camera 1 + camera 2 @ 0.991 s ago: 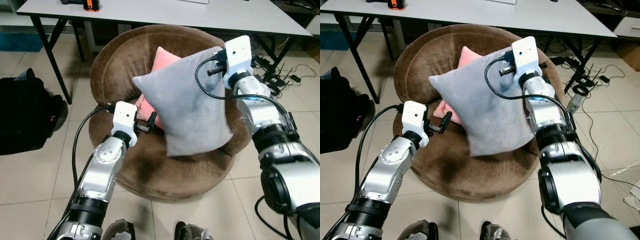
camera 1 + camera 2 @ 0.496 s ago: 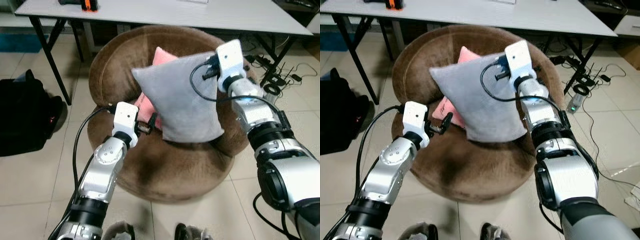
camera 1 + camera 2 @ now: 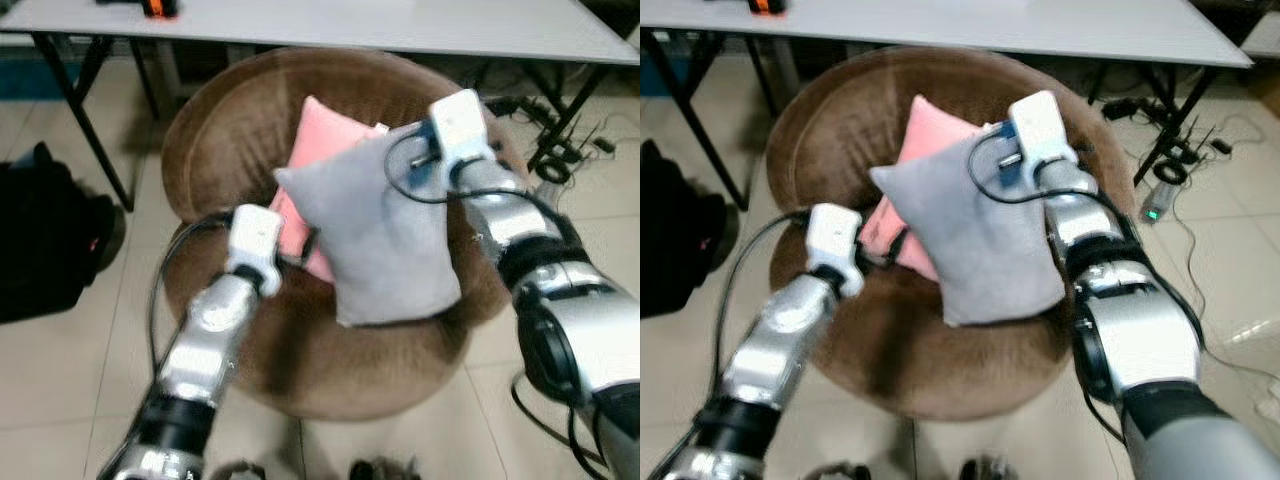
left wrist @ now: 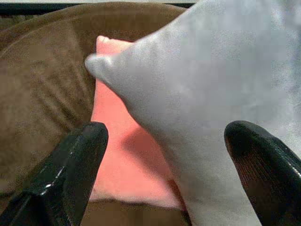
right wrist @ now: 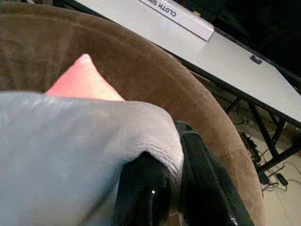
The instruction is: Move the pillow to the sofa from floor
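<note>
- Left eye view: the grey pillow (image 3: 385, 240) hangs over the seat of the round brown sofa (image 3: 215, 130), pinched at its upper corner by the right gripper (image 3: 425, 160). It leans against a pink cushion (image 3: 325, 150) propped on the plush backrest. The left gripper (image 3: 305, 248) sits just beside the pillow's lower left edge. A white counter (image 3: 400, 25) on black legs stands behind the sofa, and a black bag (image 3: 45, 240) lies on the tiled floor on the robot's left.
- Right eye view: the same scene; the pillow's lower edge is low over the seat cushion, though I cannot tell whether it touches. Cables (image 3: 1170, 165) trail on the floor to the robot's right.
- Left wrist view: the left gripper's two black fingers (image 4: 70, 169) are spread wide, with the pillow's pointed corner and the pink cushion between and beyond them; they hold nothing.
- Right wrist view: the right gripper's fingers (image 5: 146, 197) are clamped on a bunched fold of the grey fabric at the corner.
- Handling, as I judge it: the pillow looks light, soft and limp, with a fuzzy, non-slippery cover, so it sags from one pinch. A corner or seam gives the surest hold; nothing fragile here.
</note>
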You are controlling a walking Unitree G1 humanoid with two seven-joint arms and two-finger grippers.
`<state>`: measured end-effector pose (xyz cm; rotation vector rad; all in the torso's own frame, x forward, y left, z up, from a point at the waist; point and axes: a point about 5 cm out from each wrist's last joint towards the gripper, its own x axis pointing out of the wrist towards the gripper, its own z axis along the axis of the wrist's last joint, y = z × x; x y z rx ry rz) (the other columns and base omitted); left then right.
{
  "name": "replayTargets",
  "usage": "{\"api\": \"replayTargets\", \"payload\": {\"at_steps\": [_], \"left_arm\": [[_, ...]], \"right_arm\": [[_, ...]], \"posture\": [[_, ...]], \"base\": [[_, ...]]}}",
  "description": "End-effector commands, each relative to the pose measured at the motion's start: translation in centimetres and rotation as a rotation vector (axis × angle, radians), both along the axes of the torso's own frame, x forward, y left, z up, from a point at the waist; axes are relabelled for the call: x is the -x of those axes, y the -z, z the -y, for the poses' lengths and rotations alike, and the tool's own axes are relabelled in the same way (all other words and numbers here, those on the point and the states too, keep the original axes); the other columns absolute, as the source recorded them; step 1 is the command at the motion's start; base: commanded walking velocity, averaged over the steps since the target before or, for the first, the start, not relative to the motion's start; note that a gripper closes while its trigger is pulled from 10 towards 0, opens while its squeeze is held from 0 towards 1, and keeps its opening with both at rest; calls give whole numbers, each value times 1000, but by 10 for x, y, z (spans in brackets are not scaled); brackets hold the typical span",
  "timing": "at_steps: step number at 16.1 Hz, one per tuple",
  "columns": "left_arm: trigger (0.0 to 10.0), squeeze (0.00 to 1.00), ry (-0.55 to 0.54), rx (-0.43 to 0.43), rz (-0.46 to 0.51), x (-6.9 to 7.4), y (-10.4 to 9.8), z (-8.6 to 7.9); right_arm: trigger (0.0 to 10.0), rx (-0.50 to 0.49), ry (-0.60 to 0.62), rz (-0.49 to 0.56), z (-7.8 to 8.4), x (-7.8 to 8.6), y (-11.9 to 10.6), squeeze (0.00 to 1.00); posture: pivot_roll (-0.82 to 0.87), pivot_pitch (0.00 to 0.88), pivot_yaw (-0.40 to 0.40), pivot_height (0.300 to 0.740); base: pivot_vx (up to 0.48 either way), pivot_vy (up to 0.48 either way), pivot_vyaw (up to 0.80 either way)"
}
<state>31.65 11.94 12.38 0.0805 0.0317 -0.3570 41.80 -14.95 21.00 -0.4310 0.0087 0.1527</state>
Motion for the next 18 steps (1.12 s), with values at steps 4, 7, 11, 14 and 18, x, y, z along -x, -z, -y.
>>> {"api": "replayTargets", "payload": {"at_steps": [4,7,11,14,18], "left_arm": [[10000,0,50,23,-11,8,2,18],[10000,0,32,33,-19,14,5,18],[10000,0,55,1,67,20,-11,19],[10000,0,-32,20,-48,38,11,-16],[10000,0,-135,40,-272,78,72,-59]], "right_arm": [[10000,143,78,-30,17,-3,-9,0],[10000,225,100,-79,20,-2,1,0],[10000,226,102,-108,14,0,10,0],[10000,154,110,-113,16,1,16,0],[10000,118,144,-139,24,4,25,0]], "posture": [[116,130,-98,740],[139,161,-118,740],[167,168,-124,740],[180,177,-123,740],[185,170,-108,740]], "base": [[0,0,0],[0,0,0],[0,0,0],[0,0,0],[0,0,0]]}}
